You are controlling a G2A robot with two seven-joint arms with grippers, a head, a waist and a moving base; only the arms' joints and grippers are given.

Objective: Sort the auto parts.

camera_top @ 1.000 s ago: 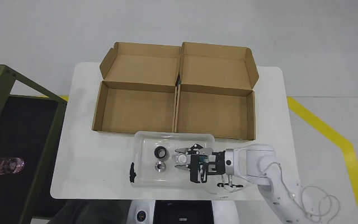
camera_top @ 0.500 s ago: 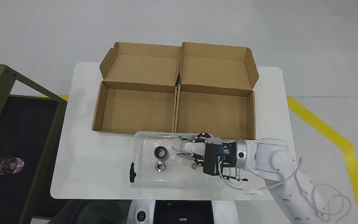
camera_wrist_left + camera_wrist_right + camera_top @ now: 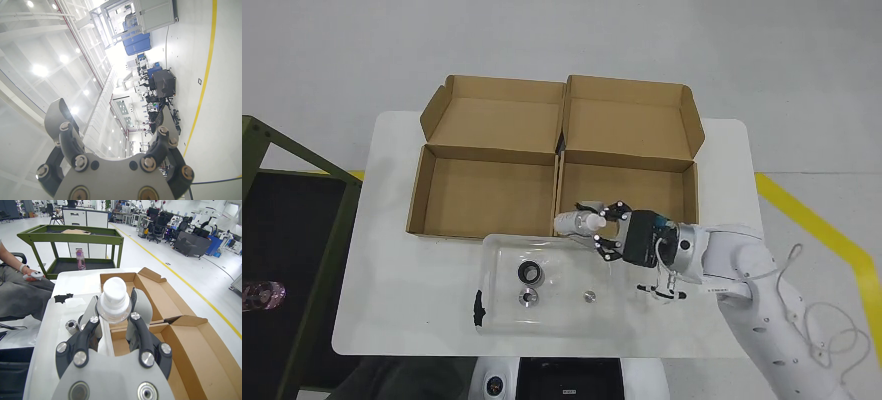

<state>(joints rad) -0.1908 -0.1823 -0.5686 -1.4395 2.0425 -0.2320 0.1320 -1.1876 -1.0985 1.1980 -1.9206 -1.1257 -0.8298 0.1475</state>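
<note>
You're looking at matt brown cardboard in the left box (image 3: pixel 482 195) and right box (image 3: pixel 632 188); the tray (image 3: pixel 557 312) is glossy clear plastic — the held part (image 3: pixel 114 289) smooth white plastic, the cylinder (image 3: pixel 71 327) brushed metal.

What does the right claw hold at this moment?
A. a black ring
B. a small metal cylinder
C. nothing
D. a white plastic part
D: the right claw is shut on the white plastic part, while the black ring and the small metal cylinder lie in the clear tray.
</note>
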